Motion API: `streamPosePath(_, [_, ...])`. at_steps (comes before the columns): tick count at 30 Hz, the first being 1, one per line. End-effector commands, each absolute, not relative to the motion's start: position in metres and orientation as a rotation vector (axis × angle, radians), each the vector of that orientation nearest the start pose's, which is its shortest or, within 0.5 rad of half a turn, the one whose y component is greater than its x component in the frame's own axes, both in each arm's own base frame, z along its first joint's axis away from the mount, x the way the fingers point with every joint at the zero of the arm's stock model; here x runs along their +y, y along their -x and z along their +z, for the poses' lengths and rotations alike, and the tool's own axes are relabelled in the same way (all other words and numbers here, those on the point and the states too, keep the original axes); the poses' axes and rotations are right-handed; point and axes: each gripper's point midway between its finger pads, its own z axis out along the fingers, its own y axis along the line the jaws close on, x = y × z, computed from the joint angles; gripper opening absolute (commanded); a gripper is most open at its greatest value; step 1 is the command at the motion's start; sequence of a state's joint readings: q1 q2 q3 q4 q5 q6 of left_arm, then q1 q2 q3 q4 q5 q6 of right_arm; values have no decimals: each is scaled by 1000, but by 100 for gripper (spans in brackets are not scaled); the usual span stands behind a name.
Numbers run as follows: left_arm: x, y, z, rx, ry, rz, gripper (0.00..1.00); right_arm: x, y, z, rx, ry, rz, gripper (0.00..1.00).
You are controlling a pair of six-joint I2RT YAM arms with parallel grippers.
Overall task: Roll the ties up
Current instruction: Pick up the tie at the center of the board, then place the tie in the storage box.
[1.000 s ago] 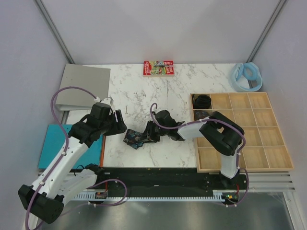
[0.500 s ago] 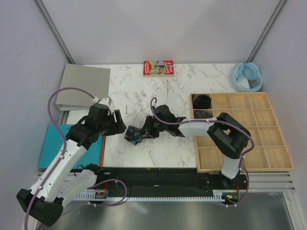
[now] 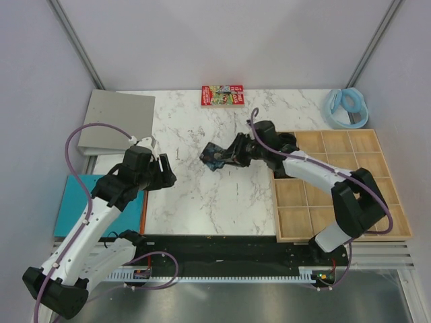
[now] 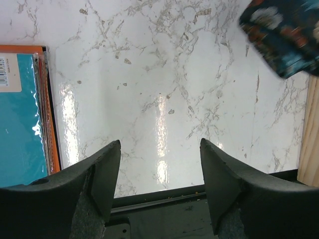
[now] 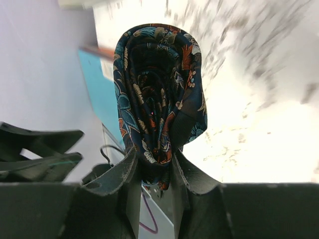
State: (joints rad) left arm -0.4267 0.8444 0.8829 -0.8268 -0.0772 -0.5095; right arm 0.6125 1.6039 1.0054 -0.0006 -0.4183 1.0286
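Above the marble table [image 3: 202, 195], right gripper [image 5: 154, 164] clamps one coiled tie [image 5: 159, 89]; left gripper [image 4: 159, 144] gapes empty.

Red box [image 3: 221, 95] carries print — too small to read.

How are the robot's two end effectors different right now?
The left end effector is open with nothing in it; the right end effector is shut on a rolled tie. The left end effector sits by the teal folder at the near side of the table; the right end effector reaches farther back, beside the wooden tray. Both are black and two-fingered.
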Motion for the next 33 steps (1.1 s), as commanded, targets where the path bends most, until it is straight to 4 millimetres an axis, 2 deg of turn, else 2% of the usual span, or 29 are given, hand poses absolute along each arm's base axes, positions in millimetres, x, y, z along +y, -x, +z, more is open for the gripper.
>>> streamPosePath(1, [-102,-220,182,2337,114,-347,72,277,-325,204,2321,-270,1288,0])
streamPosePath(3, [-102,-221,183,2334,114,-350,72,253,-331,206,2313,-317,1270,0])
streamPosePath(4, [-102,-220,183,2333,111,-352,72,231,-340,212,2284,-364,1265,0])
streamPosePath(6, [-102,-221,183,2332,109,-353,72,210,-346,214,2270,-401,1249,0])
streamPosePath(7, [-103,-220,183,2333,108,-355,72,190,-353,219,2244,-442,1239,0])
streamPosePath(9, [-103,-220,182,2337,104,-358,72,170,-357,219,2234,-476,1212,0])
streamPosePath(10, [-104,-221,183,2335,104,-359,72,148,-364,220,2210,-534,1189,0])
streamPosePath(12, [-104,-220,182,2336,103,-360,72,134,-365,219,2207,-561,1192,0])
streamPosePath(13, [-104,-220,183,2334,103,-361,72,109,-371,218,2176,-628,1164,0])
streamPosePath(15, [-104,-220,182,2336,102,-362,72,92,-371,216,2170,-673,1169,0])
streamPosePath(16, [-104,-221,183,2332,102,-364,72,75,-375,214,2150,-712,1149,0])
streamPosePath(18, [-104,-220,184,2331,101,-366,72,61,-376,214,2140,-744,1141,0])
streamPosePath(19, [-104,-220,183,2331,100,-366,72,47,-378,212,2129,-765,1115,0])
streamPosePath(26, [-105,-221,184,2329,96,-371,72,-9,-381,198,2107,-891,1014,0])
streamPosePath(33, [-105,-220,182,2336,94,-367,72,-24,-387,176,2128,-976,996,0])
